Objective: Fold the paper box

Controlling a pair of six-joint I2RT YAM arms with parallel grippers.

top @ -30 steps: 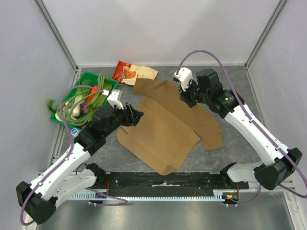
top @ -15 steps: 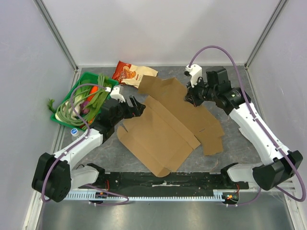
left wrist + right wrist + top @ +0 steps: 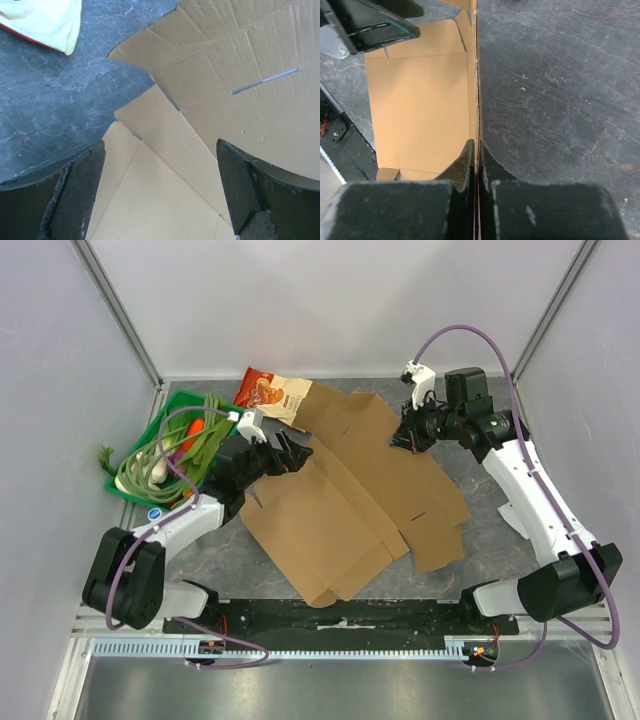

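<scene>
The paper box (image 3: 340, 502) is a large flat brown cardboard cutout spread over the middle of the table. My right gripper (image 3: 404, 437) is shut on its far right edge. In the right wrist view that edge runs as a thin upright sheet (image 3: 420, 95) straight into the closed gripper (image 3: 476, 145). My left gripper (image 3: 288, 453) hovers open over the cutout's far left flaps. In the left wrist view its wide-apart gripper (image 3: 160, 146) frames bare cardboard (image 3: 240, 95) with nothing between the fingers.
A green basket (image 3: 228, 413) of vegetables stands at the far left. A cream-and-red snack bag (image 3: 276, 392) lies behind the cardboard, its corner visible (image 3: 45, 20) in the left wrist view. A small blue-capped item (image 3: 155, 513) lies by the left rail. Grey walls close the sides.
My left gripper has opened fully and moved down toward the far left flaps. The right gripper, still shut, has drawn the cardboard's edge to the right and back, shifting the cutout.
</scene>
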